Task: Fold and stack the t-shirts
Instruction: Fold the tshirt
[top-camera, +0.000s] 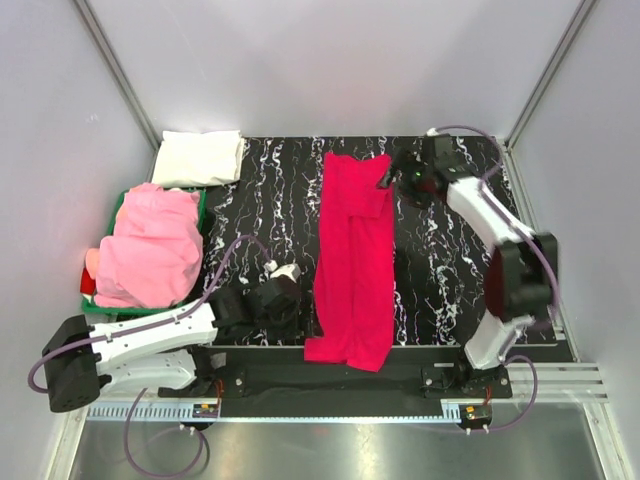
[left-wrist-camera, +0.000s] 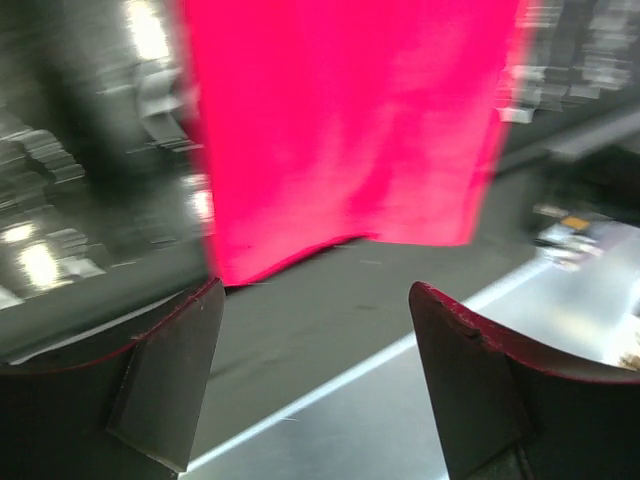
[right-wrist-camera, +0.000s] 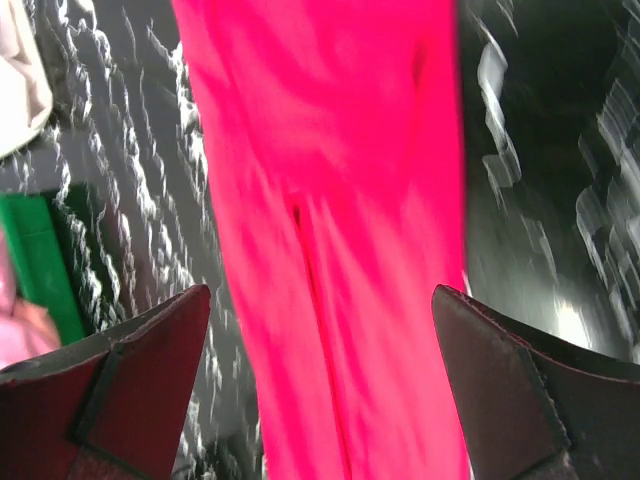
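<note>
Left gripper: jaws spread, empty, just left of near hem | red shirt: narrow strip mid-table, long axis near-to-far, hem overhanging near edge | right gripper: jaws spread, empty, beside far end, nearer the collar.

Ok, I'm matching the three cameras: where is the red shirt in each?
Top external: red shirt, a long strip down the middle.
Left wrist: red shirt fills the upper centre.
Right wrist: red shirt runs down the centre.
Shared landmark: the black marbled table.
</note>
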